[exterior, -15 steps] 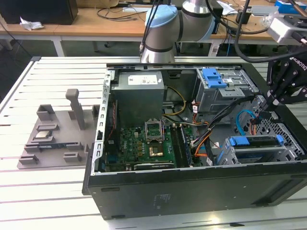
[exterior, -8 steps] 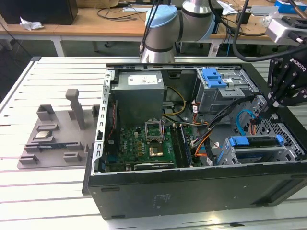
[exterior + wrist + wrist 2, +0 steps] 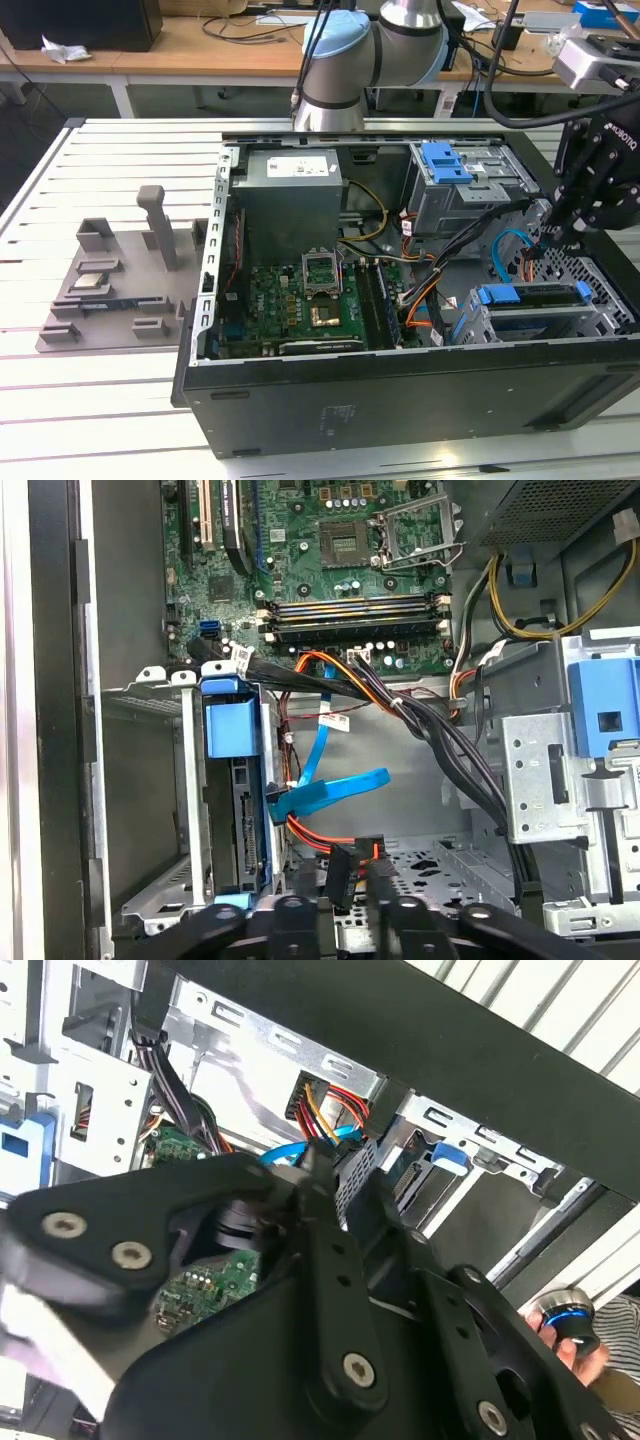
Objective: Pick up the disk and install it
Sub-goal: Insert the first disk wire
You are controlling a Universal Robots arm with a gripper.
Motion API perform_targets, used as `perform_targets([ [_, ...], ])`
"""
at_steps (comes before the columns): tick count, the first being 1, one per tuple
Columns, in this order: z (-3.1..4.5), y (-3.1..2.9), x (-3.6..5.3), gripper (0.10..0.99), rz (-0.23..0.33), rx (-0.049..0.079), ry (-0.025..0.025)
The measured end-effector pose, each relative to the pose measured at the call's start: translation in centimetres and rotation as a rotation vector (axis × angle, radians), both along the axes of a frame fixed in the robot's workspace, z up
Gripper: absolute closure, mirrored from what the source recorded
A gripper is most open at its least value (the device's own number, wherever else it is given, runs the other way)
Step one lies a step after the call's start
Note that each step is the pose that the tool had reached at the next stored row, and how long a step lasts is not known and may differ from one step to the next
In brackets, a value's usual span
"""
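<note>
At the right of the exterior view, the claw (image 3: 552,243) hangs inside the open case (image 3: 400,390), parted just above a black cable plug (image 3: 340,873) beside the disk (image 3: 535,297) seated in its cage.

The exterior view looks down at an angle from in front of the open computer case (image 3: 400,300), far enough off to take in the whole case, the slatted table (image 3: 100,400) and the arm base at 12 o'clock. The first wrist view looks almost straight down, close above the drive cage (image 3: 215,810) and motherboard (image 3: 330,570). The second wrist view sits very near the gripper (image 3: 335,1190), seemingly facing obliquely. All share the case interior.
</note>
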State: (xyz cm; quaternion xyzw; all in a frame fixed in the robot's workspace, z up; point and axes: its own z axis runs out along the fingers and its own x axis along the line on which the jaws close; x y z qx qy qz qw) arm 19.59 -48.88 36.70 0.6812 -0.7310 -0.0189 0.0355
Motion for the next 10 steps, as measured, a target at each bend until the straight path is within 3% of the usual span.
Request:
perform_targets([
  [1, -0.01, 0.00, 0.00, 0.725, 0.000, 0.000, 0.0000],
  [4, -0.31, 0.97, 0.00, 0.725, 0.000, -0.029, 0.0000],
  [5, -0.43, 0.97, -0.01, 0.725, 0.000, -0.038, 0.0000],
  [10, -1.07, 0.98, -0.01, 0.725, 0.000, -0.052, 0.0000],
])
